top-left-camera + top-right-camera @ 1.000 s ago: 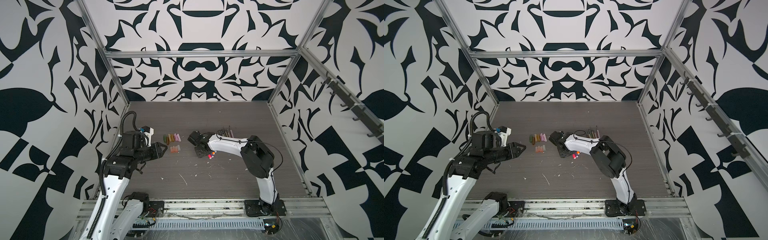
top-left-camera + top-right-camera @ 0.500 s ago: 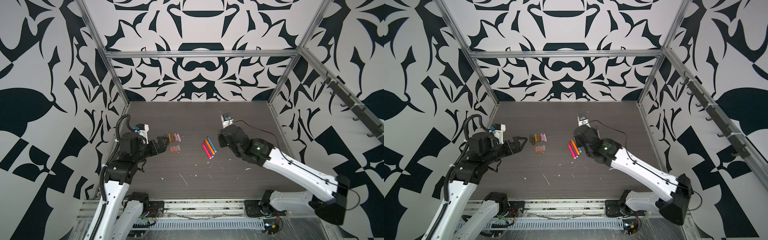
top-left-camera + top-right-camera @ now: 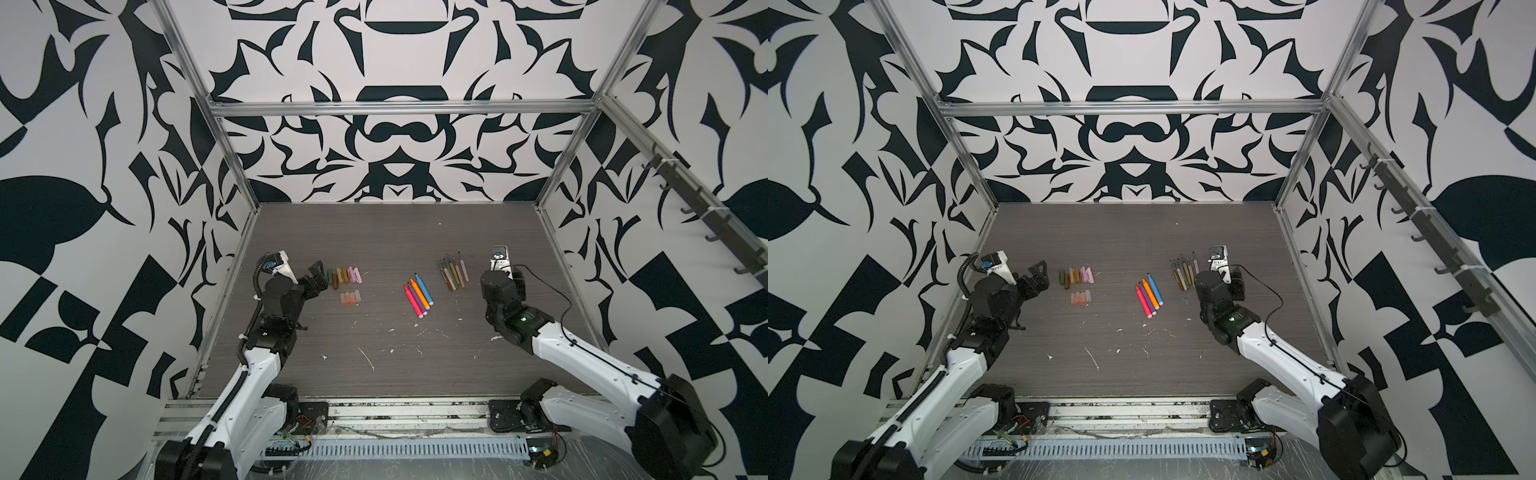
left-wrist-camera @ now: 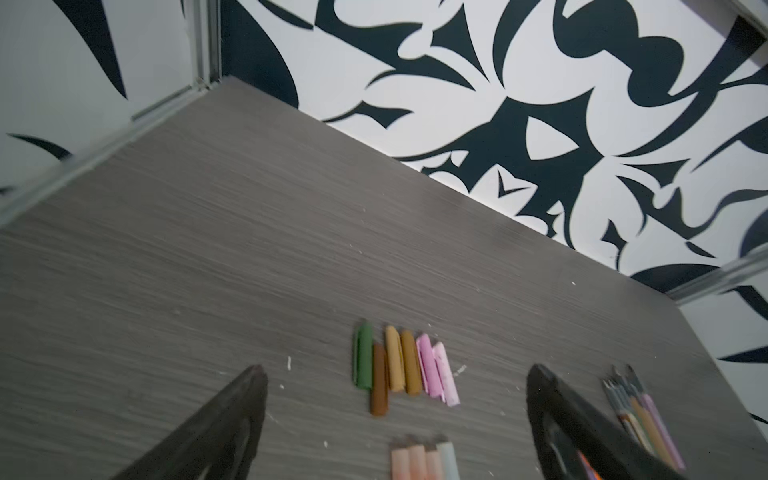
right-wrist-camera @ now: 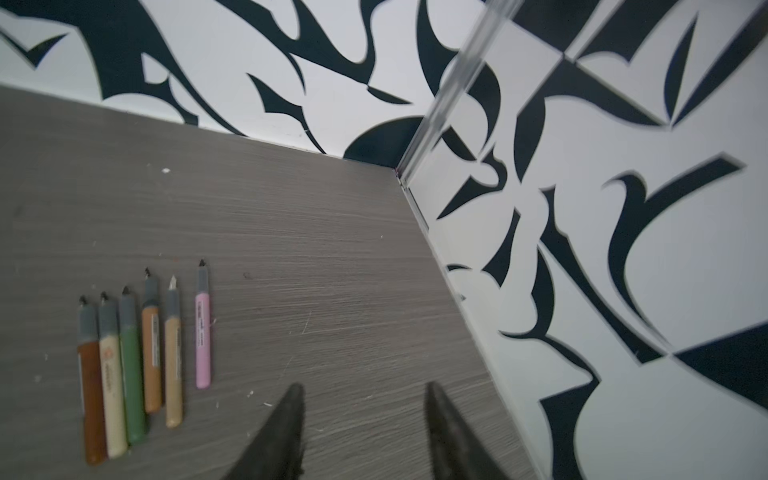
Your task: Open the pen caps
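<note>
Caps point(image 3: 345, 274) lie well apart from the pens point(image 3: 419, 296).

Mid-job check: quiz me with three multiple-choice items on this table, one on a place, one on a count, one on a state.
1. Where do the short stubby plastic pen caps lie?
A. Beside the left gripper
B. In the far right corner
C. Against the back wall

2. How many thick bright markers lie mid-table?
A. Two
B. Four
C. Seven

3. How do the right gripper's jaws stand?
A. Shut on a pen
B. Shut on a cap
C. Open and empty

Answers: 1 A, both top views show them right by that gripper; 2 B, pink, purple, orange and blue lie side by side; 3 C, the right wrist view shows a bare gap between them.
</note>
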You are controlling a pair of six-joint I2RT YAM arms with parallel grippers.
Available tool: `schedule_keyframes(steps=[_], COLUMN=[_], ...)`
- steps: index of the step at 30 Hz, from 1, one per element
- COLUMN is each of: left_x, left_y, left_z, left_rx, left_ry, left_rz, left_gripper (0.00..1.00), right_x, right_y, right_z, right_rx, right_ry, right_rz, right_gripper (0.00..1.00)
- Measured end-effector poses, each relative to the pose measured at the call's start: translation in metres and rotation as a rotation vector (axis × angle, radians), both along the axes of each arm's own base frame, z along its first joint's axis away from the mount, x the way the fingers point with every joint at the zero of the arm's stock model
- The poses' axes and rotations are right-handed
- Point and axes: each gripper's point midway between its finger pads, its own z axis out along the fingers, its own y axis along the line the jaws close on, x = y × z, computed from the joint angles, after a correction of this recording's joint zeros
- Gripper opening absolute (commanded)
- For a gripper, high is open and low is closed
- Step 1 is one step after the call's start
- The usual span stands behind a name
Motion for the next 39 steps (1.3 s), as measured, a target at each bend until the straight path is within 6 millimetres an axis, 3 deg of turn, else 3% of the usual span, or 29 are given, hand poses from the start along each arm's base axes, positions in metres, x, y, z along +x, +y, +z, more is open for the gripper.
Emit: schedule_keyframes(steps=[6, 12, 14, 19, 23, 26, 30, 34, 39], left_x=[-0.004, -0.007, -0.005, 0.004, 0.008, 0.011, 0.018, 0.020, 0.052], left_y=[0.019, 0.035, 0.039, 0.043, 0.043, 0.044, 0.053, 0.073, 0.095], left_z=[-0.007, -0.014, -0.023, -0.068, -0.085, -0.087, -0.085, -0.107, -0.092], left_rx=[0.194, 0.300, 0.328, 0.416, 0.452, 0.477, 0.479, 0.471, 0.400], left_ry=[-0.062, -0.091, -0.082, 0.014, 0.034, 0.031, -0.008, 0.050, 0.050], left_rz=[0.059, 0.130, 0.150, 0.151, 0.145, 0.152, 0.195, 0.238, 0.273], left_gripper=[1.00, 0.99, 0.99, 0.99, 0.99, 0.99, 0.99, 0.99, 0.99], right_x=[0.007, -0.011, -0.014, -0.012, -0.007, 0.002, 0.014, 0.021, 0.056], right_y=[-0.010, -0.031, -0.041, -0.055, -0.046, -0.037, -0.026, -0.025, -0.038], right_z=[-0.026, -0.052, -0.054, -0.072, -0.094, -0.099, -0.129, -0.123, -0.102], right_rx=[-0.083, -0.008, 0.022, 0.093, 0.109, 0.125, 0.105, 0.116, 0.191], right_ry=[0.008, -0.058, -0.089, -0.130, -0.097, -0.119, -0.045, -0.063, -0.078], right_rz=[-0.017, -0.003, -0.016, -0.034, 0.021, 0.062, 0.124, 0.130, 0.117], right_gripper=[0.99, 0.99, 1.00, 1.00, 1.00, 1.00, 1.00, 1.00, 1.00])
